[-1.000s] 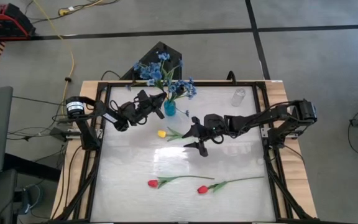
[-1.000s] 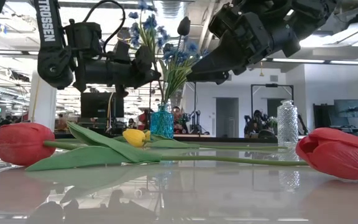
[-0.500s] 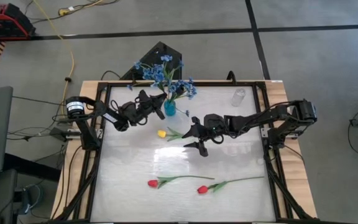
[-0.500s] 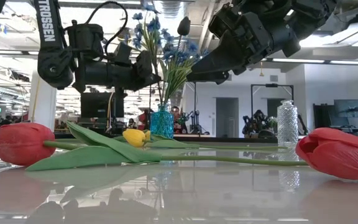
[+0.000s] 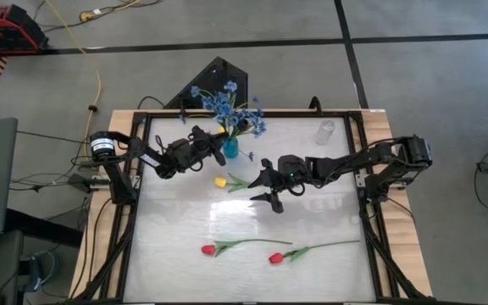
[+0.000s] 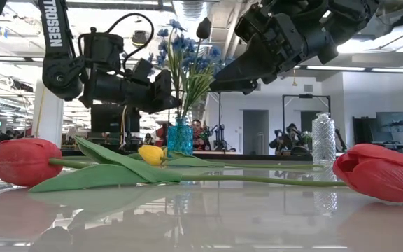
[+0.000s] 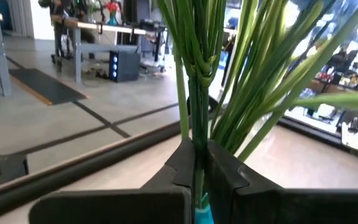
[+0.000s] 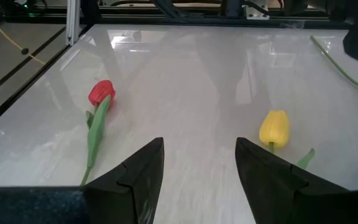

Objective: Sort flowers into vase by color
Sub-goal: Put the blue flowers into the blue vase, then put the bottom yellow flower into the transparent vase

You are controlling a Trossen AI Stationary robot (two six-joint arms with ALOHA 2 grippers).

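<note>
- Step in hand: placing of a blue spray [image 5: 227,106] into the blue vase [image 5: 230,150] at the back of the table [image 5: 312,271]; judged near completion, as the stems already stand in the vase among the other blue blossoms.
- Left gripper [image 5: 219,152]: just beside the vase, fingers [image 7: 179,165] shut tight on one thin green stem [image 7: 188,93] right above the vase mouth; arm reaching in level from the left edge, forearm low over the table.
- Right gripper [image 5: 266,186]: jaws half open, holding nothing; hovers above mid-table, fingers pointing left and only a little down, the yellow tulip [image 5: 220,181] lying near it; arm stretched in from the right side.
- Remaining flowers: yellow tulip near the vase; two red tulips [image 5: 208,250] [image 5: 275,258] lying toward the front edge, well apart from the vase.
- Clear vase [image 5: 325,131]: empty, at the back right.
- Next move, as judged: release of the stem without tipping the vase, then a straight withdrawal; the right gripper looks placed to descend on the yellow tulip's stem.
</note>
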